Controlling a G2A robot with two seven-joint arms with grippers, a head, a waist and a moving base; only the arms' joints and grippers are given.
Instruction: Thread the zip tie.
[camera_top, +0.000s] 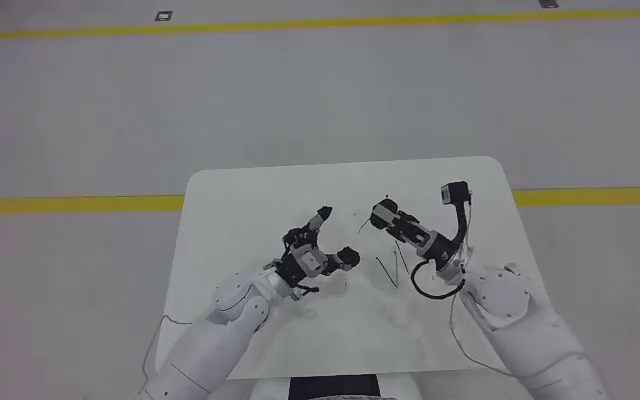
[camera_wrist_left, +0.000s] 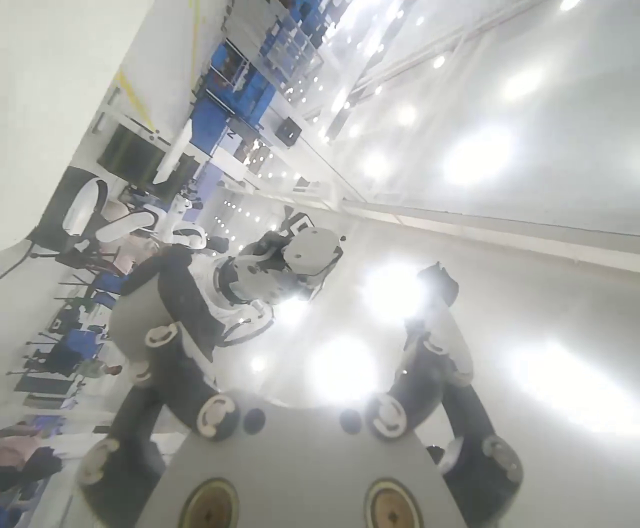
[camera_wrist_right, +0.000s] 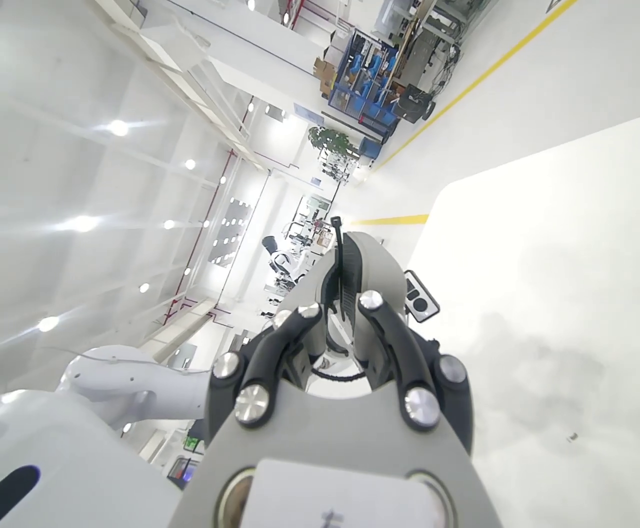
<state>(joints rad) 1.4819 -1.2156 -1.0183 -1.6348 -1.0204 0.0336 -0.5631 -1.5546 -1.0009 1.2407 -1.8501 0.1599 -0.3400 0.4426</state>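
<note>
One black zip tie (camera_wrist_right: 337, 227), clamped between the closed jaws of the right gripper (camera_wrist_right: 350, 260), head end protruding past the tips, above the white table (camera_top: 250, 210). One left gripper (camera_top: 335, 237) nearby, jaws spread apart.

Splayed left hand (camera_top: 336, 236), clamped right hand (camera_wrist_right: 342, 265)

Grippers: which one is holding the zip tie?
The right gripper: it is shut on the black zip tie, while the left gripper stands open and empty.
</note>
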